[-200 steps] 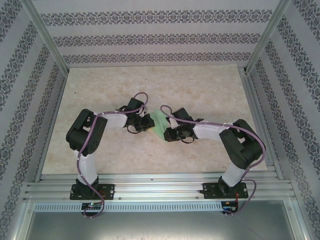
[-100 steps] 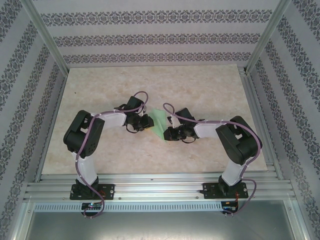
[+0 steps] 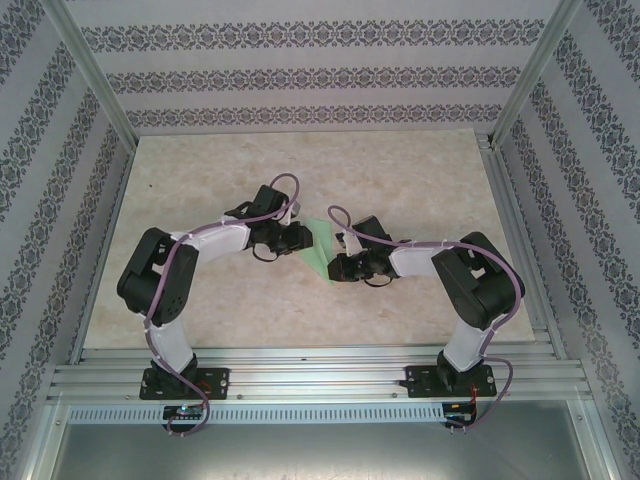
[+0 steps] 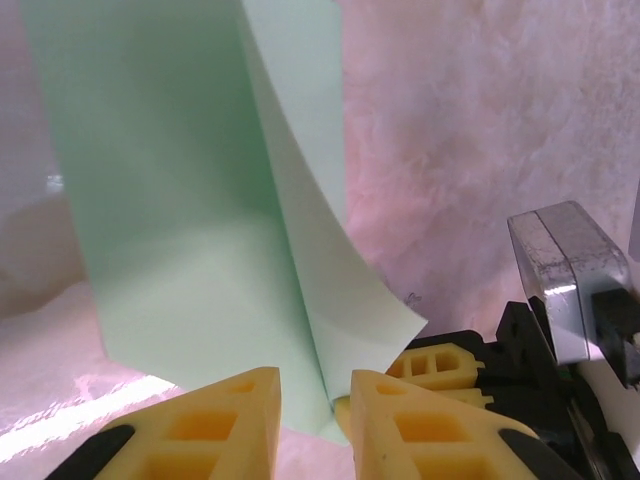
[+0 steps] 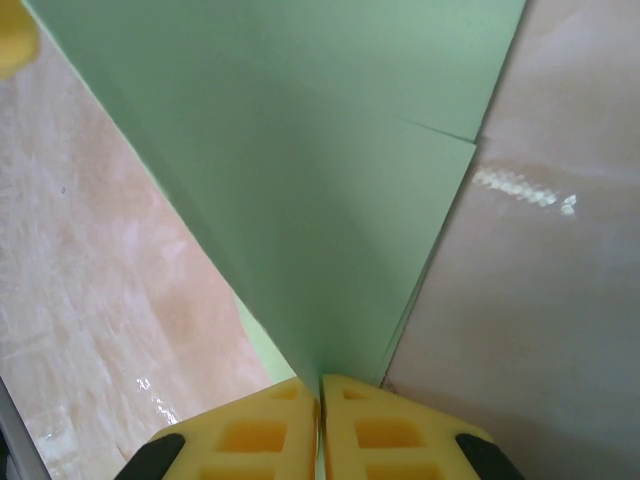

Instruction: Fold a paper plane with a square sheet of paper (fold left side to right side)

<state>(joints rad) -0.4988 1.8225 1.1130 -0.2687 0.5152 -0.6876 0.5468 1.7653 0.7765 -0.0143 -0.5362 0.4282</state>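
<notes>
Square sheet of paper (image 5: pixel 300 200), half-folded, pinched by right pincer (image 5: pixel 320 382)

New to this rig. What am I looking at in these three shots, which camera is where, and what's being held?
These are two small robot arms bolted side by side at the near edge of a table. Each ends in a two-finger gripper. The wide picture comes from a fixed camera above and behind them, so their bases sit at the bottom. The other two come from cameras on the wrists, looking along the yellow fingers. Between the arms is one pale green paper sheet, partly folded, with one flap curling up. The right gripper is shut on its edge. The left gripper has its fingers slightly apart, with nothing between them.
</notes>
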